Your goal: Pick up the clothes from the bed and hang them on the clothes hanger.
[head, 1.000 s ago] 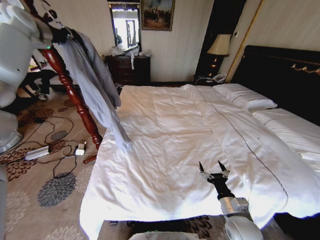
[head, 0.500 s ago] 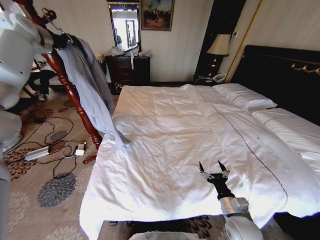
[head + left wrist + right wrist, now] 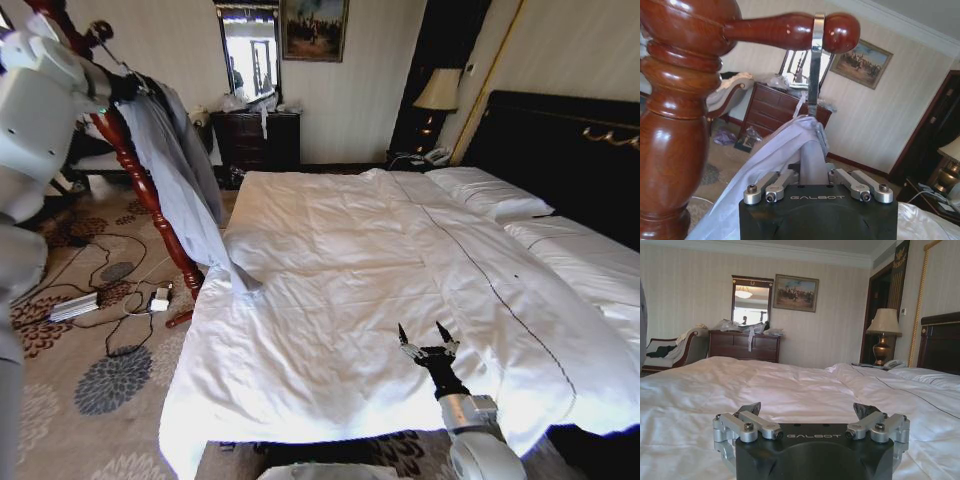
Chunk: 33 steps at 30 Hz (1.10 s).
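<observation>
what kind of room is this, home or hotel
Probably a hotel bedroom: a wide bed with a white duvet and black gold-trimmed headboard, a bedside lamp with a telephone beside it, and a framed painting.

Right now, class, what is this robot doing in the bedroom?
The left gripper is up at the carved red-brown wooden coat stand, where the thin metal hanger hook sits over a peg. The pale grey-lavender jacket hangs from it, its lower end trailing onto the white duvet of the bed. The right gripper waits open above the bed's near edge.
</observation>
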{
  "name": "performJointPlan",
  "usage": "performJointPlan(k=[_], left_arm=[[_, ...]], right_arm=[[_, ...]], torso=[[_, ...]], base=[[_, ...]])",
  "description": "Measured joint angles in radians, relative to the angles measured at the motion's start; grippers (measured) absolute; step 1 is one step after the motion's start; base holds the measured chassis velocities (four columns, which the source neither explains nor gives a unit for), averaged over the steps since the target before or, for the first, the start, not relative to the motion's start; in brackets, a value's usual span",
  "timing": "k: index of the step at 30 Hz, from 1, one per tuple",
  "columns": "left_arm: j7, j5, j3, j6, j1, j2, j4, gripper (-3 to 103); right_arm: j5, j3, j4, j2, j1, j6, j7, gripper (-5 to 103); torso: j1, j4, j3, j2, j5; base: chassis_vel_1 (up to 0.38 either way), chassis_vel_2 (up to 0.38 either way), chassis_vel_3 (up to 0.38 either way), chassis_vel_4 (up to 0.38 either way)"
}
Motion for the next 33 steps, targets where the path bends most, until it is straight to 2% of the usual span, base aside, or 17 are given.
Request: performJointPlan(k=[1, 2, 5, 6, 7, 8, 12, 14, 16, 17, 20, 25, 33], left_arm=[[-0.002, 0.002, 0.001, 0.0, 0.002, 0.005, -0.011, 27], [-0.002, 0.002, 0.001, 0.0, 0.002, 0.005, -0.011, 27], [-0.011, 0.025, 0.005, -0.001, 0.018, 0.04, -0.081, 43], [-0.017, 0.026, 0.008, -0.001, 0.021, 0.049, -0.1, 43], [-0.02, 0.026, 0.009, -0.001, 0.022, 0.052, -0.106, 48], [-0.02, 0.026, 0.009, -0.001, 0.022, 0.052, -0.106, 48], [-0.039, 0.026, 0.017, -0.002, 0.022, 0.069, -0.128, 70], [-0.039, 0.026, 0.018, -0.002, 0.022, 0.072, -0.132, 70], [-0.043, 0.027, 0.02, -0.002, 0.027, 0.084, -0.148, 81], [-0.043, 0.027, 0.02, -0.002, 0.027, 0.084, -0.148, 81], [-0.05, 0.03, 0.02, -0.002, 0.035, 0.097, -0.164, 97], [-0.049, 0.034, 0.027, -0.003, 0.035, 0.105, -0.173, 100], [-0.049, 0.04, 0.037, -0.004, 0.043, 0.143, -0.231, 100]], right_arm=[[0.0, 0.0, 0.0, 0.0, 0.0, 0.0, 0.0, 100], [0.0, 0.0, 0.0, 0.0, 0.0, 0.0, 0.0, 100], [0.0, 0.0, 0.0, 0.0, 0.0, 0.0, 0.0, 100], [0.0, 0.0, 0.0, 0.0, 0.0, 0.0, 0.0, 100], [0.0, 0.0, 0.0, 0.0, 0.0, 0.0, 0.0, 100], [0.0, 0.0, 0.0, 0.0, 0.0, 0.0, 0.0, 100], [0.0, 0.0, 0.0, 0.0, 0.0, 0.0, 0.0, 100], [0.0, 0.0, 0.0, 0.0, 0.0, 0.0, 0.0, 100], [0.0, 0.0, 0.0, 0.0, 0.0, 0.0, 0.0, 100], [0.0, 0.0, 0.0, 0.0, 0.0, 0.0, 0.0, 100], [0.0, 0.0, 0.0, 0.0, 0.0, 0.0, 0.0, 100], [0.0, 0.0, 0.0, 0.0, 0.0, 0.0, 0.0, 100], [0.0, 0.0, 0.0, 0.0, 0.0, 0.0, 0.0, 100]], torso=[[0.0, 0.0, 0.0, 0.0, 0.0002], [0.0, 0.0, 0.0, 0.0, 0.0002], [0.0, -0.0005, 0.0, 0.0, 0.0005], [0.0, -0.0003, 0.0, 0.0, 0.0004], [0.0, -0.0001, 0.0, 0.0, 0.0004], [0.0, -0.0001, 0.0, 0.0, 0.0004], [0.0, -0.0006, 0.0, 0.0, 0.0006], [0.0, -0.0006, 0.0, 0.0, 0.0007], [0.0, -0.0002, 0.0, 0.0, 0.0007], [0.0, -0.0002, 0.0, 0.0, 0.0007], [0.0, -0.0002, 0.0, 0.0, 0.0005], [0.0, -0.0004, 0.0, 0.0, 0.0006], [0.0, -0.0003, 0.0, 0.0, 0.0006]], base=[[0.0, 0.0, 0.0, 0.0], [0.0, 0.0, 0.0, 0.0], [0.0, 0.0, 0.0, 0.0], [0.0, 0.0, 0.0, 0.0], [0.0, 0.0, 0.0, 0.0], [0.0, 0.0, 0.0, 0.0], [0.0, 0.0, 0.0, 0.0], [0.0, 0.0, 0.0, 0.0], [0.0, 0.0, 0.0, 0.0], [0.0, 0.0, 0.0, 0.0], [0.0, 0.0, 0.0, 0.0], [0.0, 0.0, 0.0, 0.0], [0.0, 0.0, 0.0, 0.0]])
